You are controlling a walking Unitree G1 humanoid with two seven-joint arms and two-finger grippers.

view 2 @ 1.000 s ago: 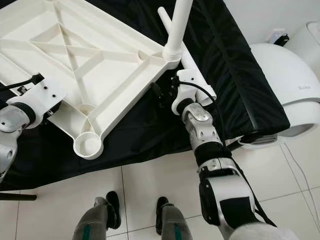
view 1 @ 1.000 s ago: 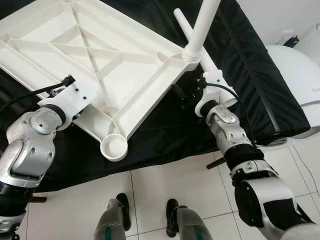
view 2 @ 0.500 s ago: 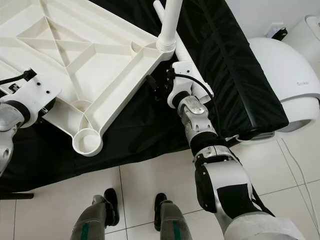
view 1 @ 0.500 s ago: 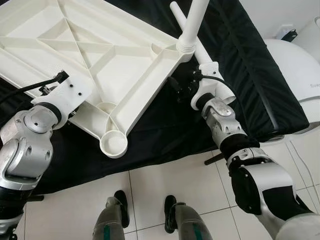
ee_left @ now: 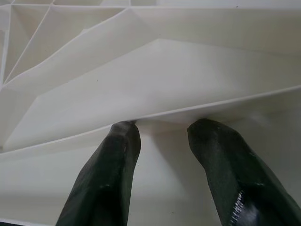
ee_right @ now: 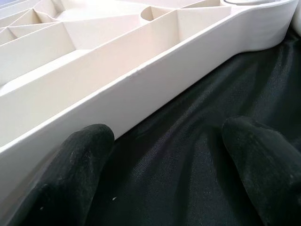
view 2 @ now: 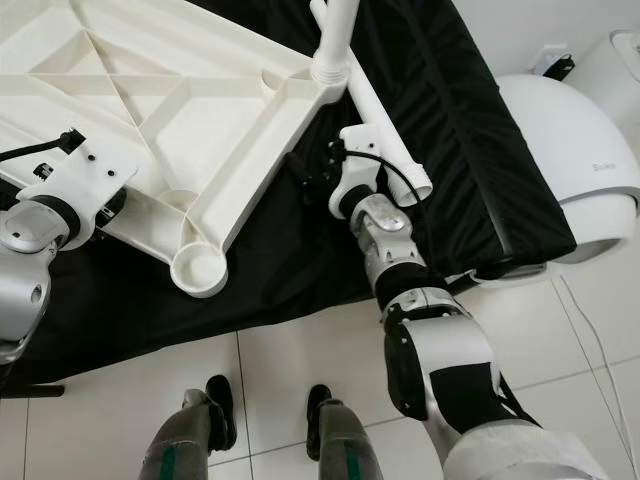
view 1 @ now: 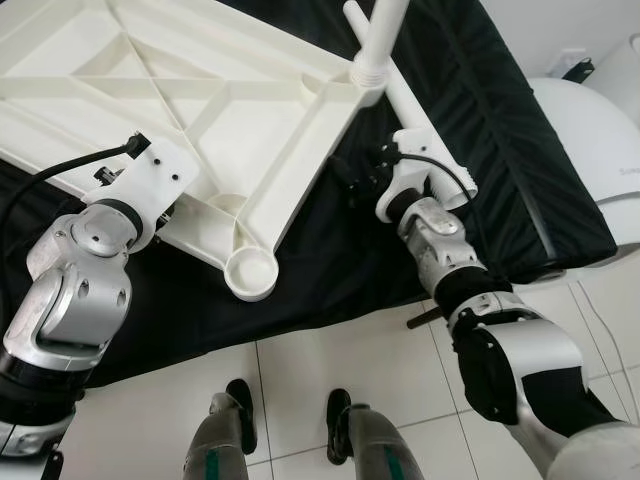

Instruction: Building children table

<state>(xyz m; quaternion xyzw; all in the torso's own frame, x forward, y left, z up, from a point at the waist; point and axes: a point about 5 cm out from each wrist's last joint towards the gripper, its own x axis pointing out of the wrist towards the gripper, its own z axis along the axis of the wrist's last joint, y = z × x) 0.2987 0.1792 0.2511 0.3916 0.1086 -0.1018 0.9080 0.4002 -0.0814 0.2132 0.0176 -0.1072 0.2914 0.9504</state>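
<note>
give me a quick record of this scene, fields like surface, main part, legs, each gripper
surface: black cloth over a raised platform, white tile floor below
main part: white tabletop lying underside up, ribs showing
legs: one white leg standing in a corner socket; a loose leg lying on the cloth beside it
empty socket: round corner socket nearest the robot
left gripper: fingers at the tabletop's near edge, narrow gap between them
right gripper: open, over the cloth beside the tabletop's side wall, holding nothing
</note>
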